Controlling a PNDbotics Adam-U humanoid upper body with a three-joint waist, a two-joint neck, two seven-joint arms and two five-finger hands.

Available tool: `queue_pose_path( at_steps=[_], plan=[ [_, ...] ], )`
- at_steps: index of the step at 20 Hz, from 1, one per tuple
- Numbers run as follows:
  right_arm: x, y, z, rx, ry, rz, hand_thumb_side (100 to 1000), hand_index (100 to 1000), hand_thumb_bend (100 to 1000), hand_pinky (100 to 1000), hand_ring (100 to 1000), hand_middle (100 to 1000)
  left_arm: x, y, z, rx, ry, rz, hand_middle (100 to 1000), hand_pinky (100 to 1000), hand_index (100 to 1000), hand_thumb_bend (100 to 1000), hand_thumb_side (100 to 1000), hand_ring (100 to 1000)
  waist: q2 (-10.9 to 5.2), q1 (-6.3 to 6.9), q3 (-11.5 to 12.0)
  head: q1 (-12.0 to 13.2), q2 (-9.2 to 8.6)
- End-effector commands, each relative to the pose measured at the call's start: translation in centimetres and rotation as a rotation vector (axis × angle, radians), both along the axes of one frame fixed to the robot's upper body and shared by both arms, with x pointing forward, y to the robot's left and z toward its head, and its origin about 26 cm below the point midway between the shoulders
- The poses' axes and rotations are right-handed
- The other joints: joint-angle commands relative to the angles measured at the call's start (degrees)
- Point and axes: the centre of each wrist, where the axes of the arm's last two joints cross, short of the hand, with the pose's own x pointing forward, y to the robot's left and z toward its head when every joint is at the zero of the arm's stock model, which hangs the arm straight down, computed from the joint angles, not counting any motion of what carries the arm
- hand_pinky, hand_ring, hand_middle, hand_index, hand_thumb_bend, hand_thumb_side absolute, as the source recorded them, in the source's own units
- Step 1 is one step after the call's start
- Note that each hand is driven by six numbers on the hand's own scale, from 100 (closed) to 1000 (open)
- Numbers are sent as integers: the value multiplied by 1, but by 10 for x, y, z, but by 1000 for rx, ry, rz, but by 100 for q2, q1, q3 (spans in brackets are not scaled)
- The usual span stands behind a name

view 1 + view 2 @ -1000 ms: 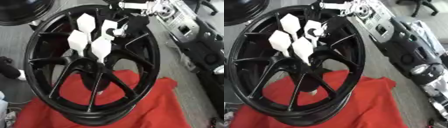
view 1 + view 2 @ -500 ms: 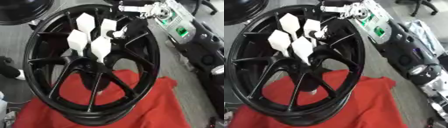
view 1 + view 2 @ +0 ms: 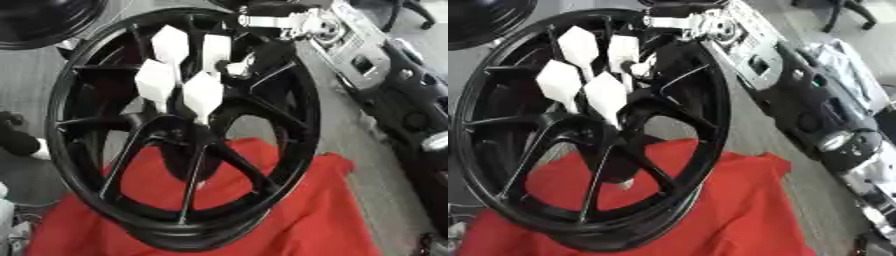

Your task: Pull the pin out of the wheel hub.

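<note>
A large black spoked wheel (image 3: 289, 125) lies face up on a red cloth (image 3: 324, 215). My right arm (image 3: 284, 22) comes in from the top right, silver and black. My right hand (image 3: 203, 92) lies against the spokes just above the hub (image 3: 175, 135), its black fingers at the rear right one of four white block-headed pins. The fingers look bent. A small pale piece (image 3: 234, 67) shows beside the hand near the thumb. My left hand shows in neither view.
The black dashboard-like parts and silver panel (image 3: 815, 100) along the right side are my right arm. Another black wheel (image 3: 44, 20) sits at the top left. A dark rounded shape (image 3: 17, 142) with a white end is at the left edge. Grey surface lies around the cloth.
</note>
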Motion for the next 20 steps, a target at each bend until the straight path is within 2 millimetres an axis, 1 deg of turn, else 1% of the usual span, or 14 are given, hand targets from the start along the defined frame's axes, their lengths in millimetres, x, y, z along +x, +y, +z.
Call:
queue_pose_path(
  at_steps=[1, 4, 8, 9, 10, 11, 12, 13, 14, 15, 17, 20],
  plan=[
    [-1, -4, 13, 22, -7, -7, 633, 828, 100, 867, 766, 605, -2, 3, 10, 18, -27, 2, 624, 842, 776, 162, 778, 652, -102, 10, 9, -25, 33],
    [-2, -2, 14, 48, 12, -8, 642, 797, 100, 864, 758, 570, -1, 3, 10, 19, -24, 1, 624, 842, 776, 161, 780, 652, -100, 14, 17, -36, 33],
    [-3, -2, 15, 90, 38, -15, 599, 684, 100, 843, 725, 485, -1, 4, 9, 20, -21, 3, 624, 842, 776, 156, 779, 651, -93, 19, 32, -45, 33],
    [-4, -2, 16, 102, 41, -16, 566, 638, 100, 829, 704, 460, -1, 4, 9, 20, -20, 4, 624, 842, 776, 156, 779, 651, -93, 20, 34, -49, 33],
    [-4, -2, 17, 114, 43, -17, 557, 627, 100, 825, 697, 453, -1, 4, 9, 20, -19, 5, 624, 842, 776, 156, 779, 651, -92, 20, 36, -55, 33],
    [-5, -2, 18, 125, 43, -17, 521, 587, 100, 807, 666, 424, -1, 4, 9, 19, -18, 5, 624, 842, 776, 156, 779, 651, -92, 22, 39, -65, 33],
    [-6, -2, 20, 135, 42, -17, 500, 572, 100, 798, 653, 412, -1, 4, 9, 18, -18, 5, 624, 842, 776, 156, 779, 651, -93, 24, 42, -70, 33],
    [-6, -2, 21, 142, 40, -16, 463, 546, 100, 778, 621, 391, -1, 4, 9, 18, -19, 6, 624, 842, 776, 155, 777, 650, -94, 26, 44, -74, 33],
    [-7, -2, 23, 148, 38, -14, 454, 541, 100, 771, 615, 386, -1, 5, 9, 17, -19, 7, 624, 842, 776, 154, 777, 650, -96, 28, 47, -78, 33],
    [-8, -2, 24, 152, 38, -13, 414, 522, 100, 750, 591, 369, -1, 5, 9, 17, -19, 7, 623, 841, 775, 154, 775, 650, -99, 29, 49, -83, 33],
    [-9, -3, 26, 159, 38, -10, 388, 507, 100, 739, 576, 356, -2, 5, 9, 15, -19, 7, 623, 841, 775, 153, 776, 650, -104, 30, 54, -92, 33],
    [-10, -4, 30, 188, 45, -9, 386, 494, 100, 731, 562, 345, -2, 5, 8, 13, -16, 6, 623, 841, 776, 154, 777, 649, -109, 31, 57, -98, 33]
  ],
)
